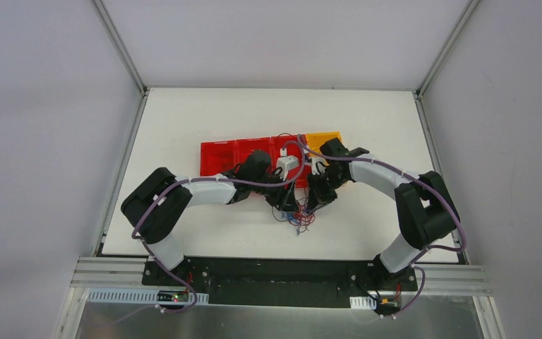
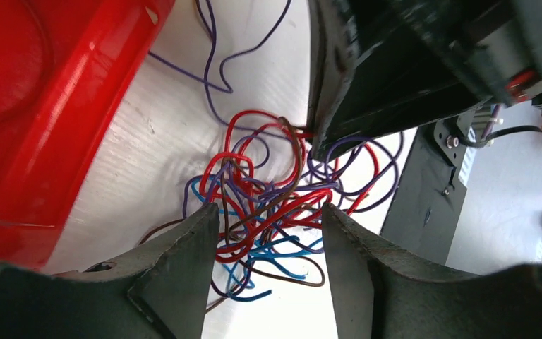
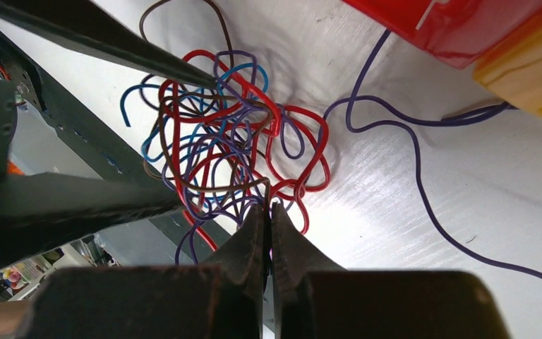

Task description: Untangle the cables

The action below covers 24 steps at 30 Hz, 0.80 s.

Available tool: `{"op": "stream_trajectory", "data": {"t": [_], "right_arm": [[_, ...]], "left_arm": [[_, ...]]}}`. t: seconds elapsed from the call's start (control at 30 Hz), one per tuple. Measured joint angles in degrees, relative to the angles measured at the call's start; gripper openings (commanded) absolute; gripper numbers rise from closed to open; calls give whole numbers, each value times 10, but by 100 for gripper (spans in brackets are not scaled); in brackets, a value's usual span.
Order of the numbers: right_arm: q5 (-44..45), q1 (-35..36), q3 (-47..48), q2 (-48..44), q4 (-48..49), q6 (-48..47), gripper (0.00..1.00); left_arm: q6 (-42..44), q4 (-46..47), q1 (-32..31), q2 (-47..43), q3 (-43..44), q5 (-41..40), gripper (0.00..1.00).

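The cables (image 1: 298, 217) are a small tangle of thin red, blue, purple and brown wires on the white table in front of the bins. My left gripper (image 2: 268, 212) is open and its two fingers straddle the near side of the tangle (image 2: 268, 198). It sits just left of the tangle in the top view (image 1: 286, 203). My right gripper (image 3: 268, 206) is shut, and a brown wire at the edge of the tangle (image 3: 219, 134) enters between its tips. In the top view the right gripper (image 1: 316, 205) sits just right of the tangle.
A row of red bins (image 1: 240, 155) and an orange bin (image 1: 323, 140) stand just behind the grippers. One loose purple wire (image 3: 413, 152) trails from the tangle toward the red bin (image 3: 459, 28). The table's black front edge (image 2: 423, 205) lies close by.
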Motion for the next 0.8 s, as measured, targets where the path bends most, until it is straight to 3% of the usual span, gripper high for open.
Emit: {"op": "stream_trajectory", "data": {"t": [0.17,0.2,0.3,0.5,0.63,0.8], "right_arm": [[1,0,0,-4,1,0,0],[2,-1,0,-6,1,-1,0],[12,-7,0,-9,-1,-5,0],[21,-34,10,-14,-19,-16,0],[75,-48,15,-19,-34,-44,1],[111,-71,14,-26,-59,-80,3]], "left_arm": [[19,-33,-4,18,3,2,2],[24,-41,-6,16,4,3,0],[39,-81,-7,-21,5,6,0],[75,-168,-5,-213,24,30,0],[75,-228,21,-304,68,80,0],[55,-296,88,-325,139,137,0]]}}
